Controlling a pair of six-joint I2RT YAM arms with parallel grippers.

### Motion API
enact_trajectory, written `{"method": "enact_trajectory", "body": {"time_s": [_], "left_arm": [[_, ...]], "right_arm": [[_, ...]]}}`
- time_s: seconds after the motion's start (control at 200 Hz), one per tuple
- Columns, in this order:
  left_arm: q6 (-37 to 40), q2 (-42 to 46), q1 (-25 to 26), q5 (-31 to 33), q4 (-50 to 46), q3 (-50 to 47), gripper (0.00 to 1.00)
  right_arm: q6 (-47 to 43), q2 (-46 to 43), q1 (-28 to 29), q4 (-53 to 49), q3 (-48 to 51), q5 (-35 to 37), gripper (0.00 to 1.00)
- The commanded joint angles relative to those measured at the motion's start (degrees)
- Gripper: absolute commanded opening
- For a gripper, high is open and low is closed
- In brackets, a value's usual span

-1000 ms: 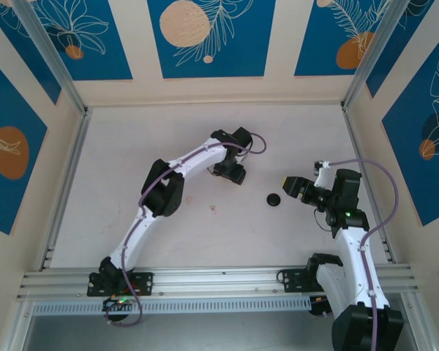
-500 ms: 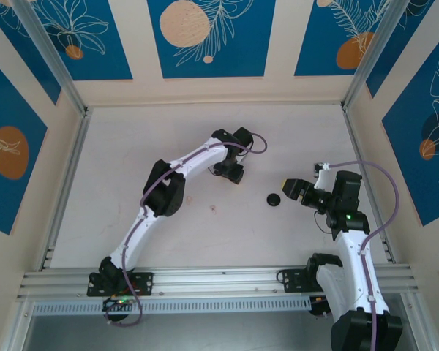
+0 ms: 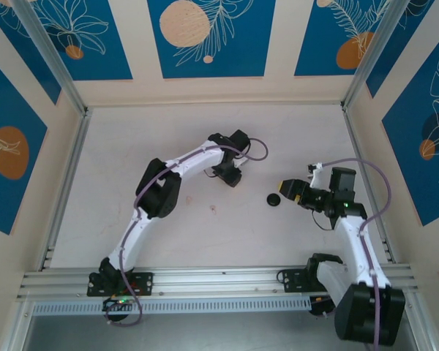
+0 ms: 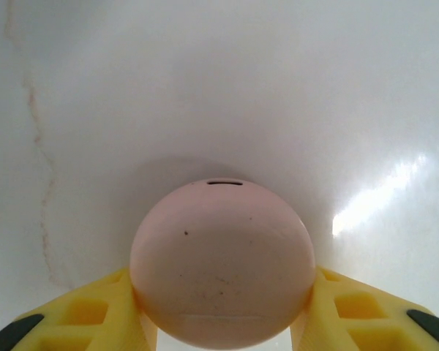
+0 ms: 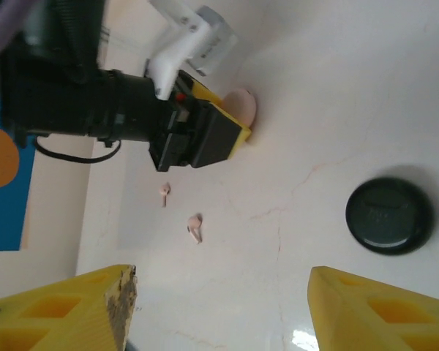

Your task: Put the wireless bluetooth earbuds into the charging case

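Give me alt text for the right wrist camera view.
A black round case lies on the white table, ahead of the open right gripper. Farther off, the left gripper reaches a pink case, with two pink earbuds nearby.

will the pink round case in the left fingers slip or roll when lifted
Probably slippery: the pink charging case looks smooth and domed, and the left gripper meets only its curved sides, so it could squirt out. It looks like rigid plastic. Lying flat on the table, it should slide rather than roll.
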State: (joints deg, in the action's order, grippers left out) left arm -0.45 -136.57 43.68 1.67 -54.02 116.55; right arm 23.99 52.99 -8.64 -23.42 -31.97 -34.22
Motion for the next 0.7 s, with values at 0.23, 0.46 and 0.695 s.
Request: {"method": "enact_trajectory", "body": {"time_s": [0.23,0.46,0.695], "left_arm": [[17.3,14.5,0.4,-10.9,17.6,-23.5,0.38],[25.0,21.5,0.4,-20.2,29.4,-35.4,0.37],[28.9,25.0,0.4,-24.8,35.6,-41.0,0.35]], "right_arm": [[-1.1,23.0,0.1,-2.3,-10.4,-12.1,0.6],[-6.0,34.7,3.2,-4.2,-16.3,-16.1,0.56],[-11.1,43.7,8.2,-6.7,-20.7,-19.1,0.51]]}}
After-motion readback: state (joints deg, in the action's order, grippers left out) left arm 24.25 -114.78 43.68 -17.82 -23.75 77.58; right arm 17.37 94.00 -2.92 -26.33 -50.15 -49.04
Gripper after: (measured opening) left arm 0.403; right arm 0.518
